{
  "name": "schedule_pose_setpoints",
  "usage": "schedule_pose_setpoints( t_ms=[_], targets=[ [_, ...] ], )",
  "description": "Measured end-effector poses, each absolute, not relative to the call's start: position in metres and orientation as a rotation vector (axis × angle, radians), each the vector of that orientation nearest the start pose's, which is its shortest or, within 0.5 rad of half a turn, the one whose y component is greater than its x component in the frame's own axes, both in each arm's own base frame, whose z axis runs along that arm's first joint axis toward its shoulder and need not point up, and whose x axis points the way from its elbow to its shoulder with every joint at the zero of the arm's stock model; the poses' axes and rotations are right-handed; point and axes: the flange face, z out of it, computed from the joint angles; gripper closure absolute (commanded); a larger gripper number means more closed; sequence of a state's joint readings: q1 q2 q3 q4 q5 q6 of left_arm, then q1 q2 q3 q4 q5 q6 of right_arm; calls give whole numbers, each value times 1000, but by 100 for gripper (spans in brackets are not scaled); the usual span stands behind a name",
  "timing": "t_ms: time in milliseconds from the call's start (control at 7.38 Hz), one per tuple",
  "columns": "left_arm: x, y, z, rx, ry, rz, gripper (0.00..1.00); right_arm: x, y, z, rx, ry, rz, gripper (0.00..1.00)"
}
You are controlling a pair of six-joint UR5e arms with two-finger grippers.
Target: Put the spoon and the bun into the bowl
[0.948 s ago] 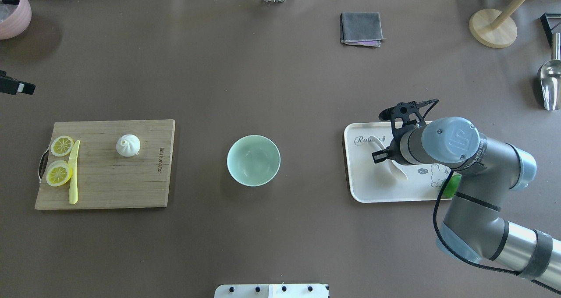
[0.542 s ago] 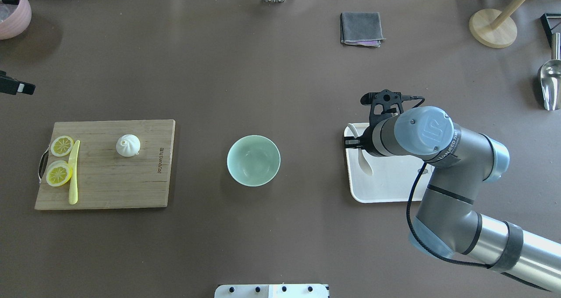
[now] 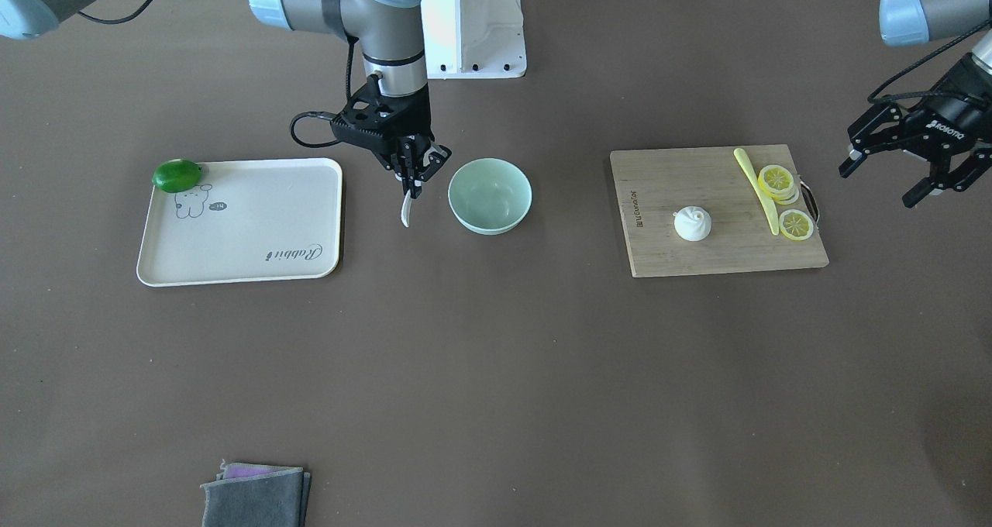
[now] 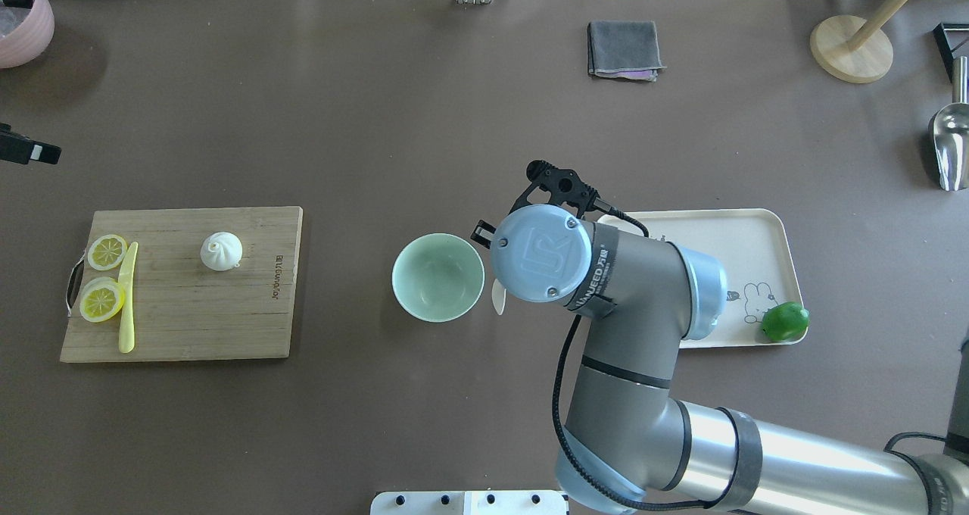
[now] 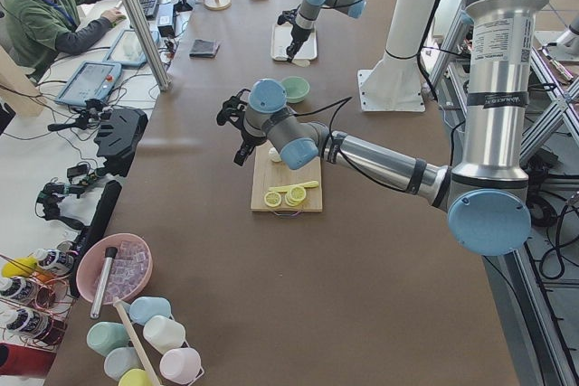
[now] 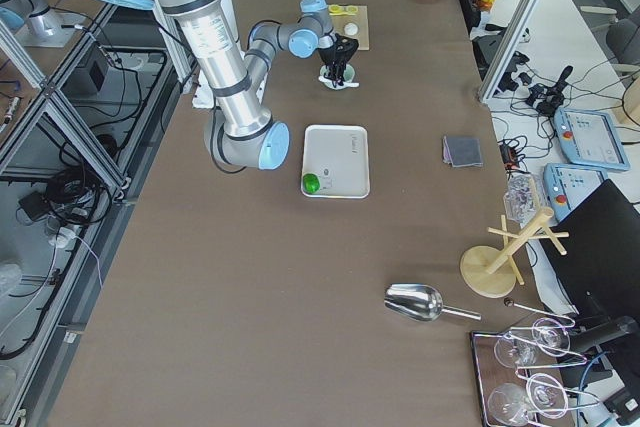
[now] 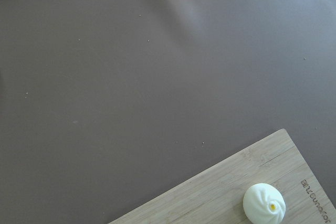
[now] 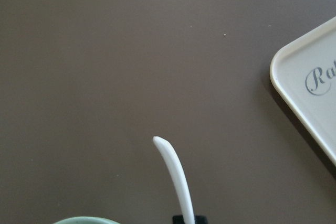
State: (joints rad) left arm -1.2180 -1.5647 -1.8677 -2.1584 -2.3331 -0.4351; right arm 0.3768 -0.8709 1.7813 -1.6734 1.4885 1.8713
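Right fingers (image 3: 411,174) are clamped together on the spoon (image 3: 404,211) partway along its length. The spoon is held with its long axis close to level, its ends sticking out to either side of the fingers. The right wrist view shows part of it: a thin, slightly arched strip runs out from the fingers to a blunt tip. It hangs over bare worktop between the bowl (image 3: 490,195) and the cream tray (image 3: 232,267), just beside the bowl's rim on the tray side, not over the bowl's opening. I cannot tell how high the tip is above the worktop. The bowl stands upright near the middle of the worktop.

Left fingers (image 3: 918,194) are spread apart and empty. They hang past the handle end of the wooden cutting board (image 3: 697,260), off the board. The bun (image 3: 693,223) sits on that board, peak up, in the half nearer the bowl yet well apart from it. At the board's other end lie lemon slices (image 3: 796,225) and a yellow knife (image 3: 755,190), with the knife's length running across the board. A green lime (image 3: 177,175) rests in one corner of the tray. A folded grey cloth (image 3: 256,496) lies near the worktop's edge across from the robot.
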Motion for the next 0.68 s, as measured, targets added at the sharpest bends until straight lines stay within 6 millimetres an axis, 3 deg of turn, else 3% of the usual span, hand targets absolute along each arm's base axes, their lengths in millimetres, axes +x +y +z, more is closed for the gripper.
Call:
schedule_pose_setpoints(
  t_ms=[135, 406, 542, 677],
  targets=[
    [110, -484, 445, 495, 975, 260, 3, -578, -364, 157, 110, -808, 777, 100],
    [110, -484, 446, 493, 975, 259, 3, -620, -356, 143, 140, -787, 906, 100],
    [110, -484, 446, 493, 975, 260, 3, -633, -351, 142, 158, -781, 928, 66],
    [110, -484, 446, 493, 975, 260, 3, -640, -346, 142, 172, -779, 932, 1]
  ],
)
